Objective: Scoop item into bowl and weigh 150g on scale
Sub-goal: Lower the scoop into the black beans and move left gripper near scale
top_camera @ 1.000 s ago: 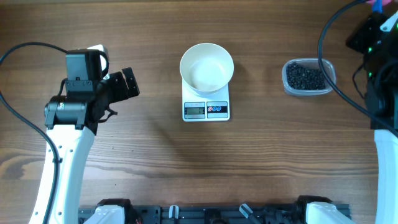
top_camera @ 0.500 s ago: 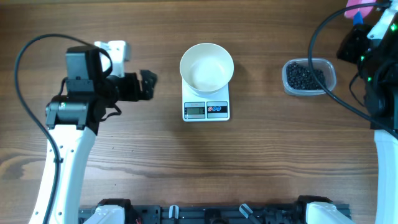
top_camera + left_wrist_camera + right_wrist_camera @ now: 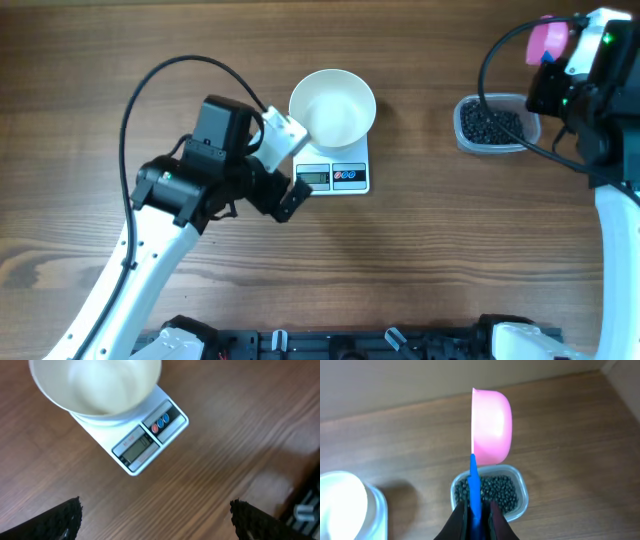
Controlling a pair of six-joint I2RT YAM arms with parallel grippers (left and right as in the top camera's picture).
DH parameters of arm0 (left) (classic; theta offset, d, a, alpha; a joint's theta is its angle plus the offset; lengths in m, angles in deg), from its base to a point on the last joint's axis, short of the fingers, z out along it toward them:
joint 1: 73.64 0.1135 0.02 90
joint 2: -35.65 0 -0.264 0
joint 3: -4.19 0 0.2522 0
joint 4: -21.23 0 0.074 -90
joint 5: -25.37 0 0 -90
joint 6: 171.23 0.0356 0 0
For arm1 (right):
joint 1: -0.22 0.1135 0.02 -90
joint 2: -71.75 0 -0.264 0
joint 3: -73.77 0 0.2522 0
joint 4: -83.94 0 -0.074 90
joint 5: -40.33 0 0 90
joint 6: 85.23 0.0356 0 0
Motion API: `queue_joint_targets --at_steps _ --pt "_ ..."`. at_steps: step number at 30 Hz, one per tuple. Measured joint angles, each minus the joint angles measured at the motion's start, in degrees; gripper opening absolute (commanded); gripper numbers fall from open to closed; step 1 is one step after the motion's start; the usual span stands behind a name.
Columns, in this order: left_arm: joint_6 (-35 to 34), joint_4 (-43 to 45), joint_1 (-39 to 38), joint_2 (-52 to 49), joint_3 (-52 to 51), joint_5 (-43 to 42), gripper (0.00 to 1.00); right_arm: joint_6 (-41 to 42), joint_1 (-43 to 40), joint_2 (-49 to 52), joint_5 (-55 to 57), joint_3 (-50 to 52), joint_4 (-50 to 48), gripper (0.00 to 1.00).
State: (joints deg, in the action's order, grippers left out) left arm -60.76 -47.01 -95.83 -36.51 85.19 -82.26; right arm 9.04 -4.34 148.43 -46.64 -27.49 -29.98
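Note:
The white bowl (image 3: 333, 108) (image 3: 95, 385) stands on the scale (image 3: 333, 176) (image 3: 150, 440) and looks empty. Just left of the scale's front edge, my left gripper (image 3: 292, 200) (image 3: 156, 515) hangs open over bare wood with nothing between its fingers. Black beads (image 3: 489, 124) (image 3: 495, 491) fill a clear tub (image 3: 530, 112) (image 3: 520, 485) at the right. My right gripper (image 3: 548, 68) (image 3: 476, 510) is shut on the blue handle (image 3: 475, 480) of a pink scoop (image 3: 547, 40) (image 3: 492, 427). The scoop is held above the tub's far side, its cup turned on edge.
Black cables loop over the table by both arms. A rail with clamps runs along the front edge (image 3: 340, 345). In the right wrist view the bowl (image 3: 342, 505) shows at the lower left.
My left arm has swung right and forward, from the far left to the scale's front left corner. My right arm has moved left with the scoop, to above the tub.

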Motion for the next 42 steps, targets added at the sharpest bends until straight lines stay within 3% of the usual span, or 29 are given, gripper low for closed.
queue_joint_targets --at_steps 10,24,42 --pt "2.0 -0.4 -0.3 0.0 -1.0 4.1 1.0 -9.5 0.0 7.2 -3.3 0.0 6.1 0.04" --pt "4.2 -0.3 -0.3 0.0 -1.1 4.7 1.0 -11.0 -9.4 8.1 -3.7 1.2 7.1 0.04" --pt "4.2 -0.2 -0.3 0.0 -1.2 4.7 1.0 -14.9 -9.6 8.1 -8.2 15.3 -2.5 0.04"
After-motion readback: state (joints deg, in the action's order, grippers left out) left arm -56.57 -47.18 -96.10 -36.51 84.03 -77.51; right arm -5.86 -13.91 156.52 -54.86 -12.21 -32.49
